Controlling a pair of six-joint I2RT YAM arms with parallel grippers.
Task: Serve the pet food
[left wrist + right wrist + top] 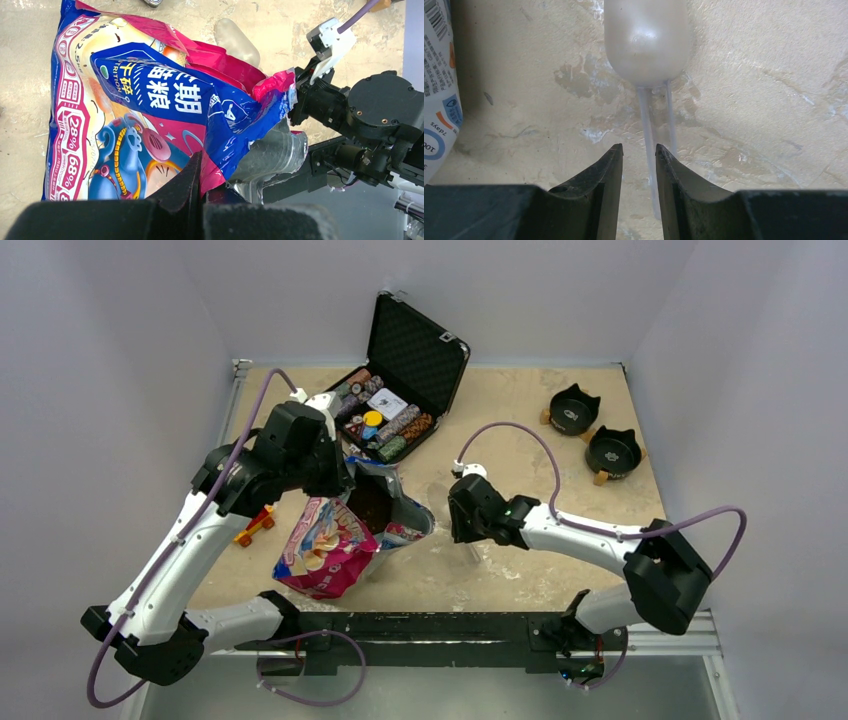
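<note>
The pet food bag [330, 545], glossy pink with blue and white print, lies on the table with its mouth open. Dark-brown kibble [372, 508] shows inside. My left gripper [335, 475] is shut on the bag's pink top edge; in the left wrist view [202, 160] the foil is pinched between its fingers, above the bag [150, 95]. My right gripper [467, 530] hangs low over the table, right of the bag. In its wrist view [638, 147] the jaws stand narrowly apart, the right finger over the thin handle of a translucent scoop [644, 45] lying on the table.
An open black case of colourful poker chips [400, 390] stands behind the bag. Two black cat-eared bowls [574, 410] [612, 452] sit at the back right. A small red and orange toy [255, 525] lies left of the bag.
</note>
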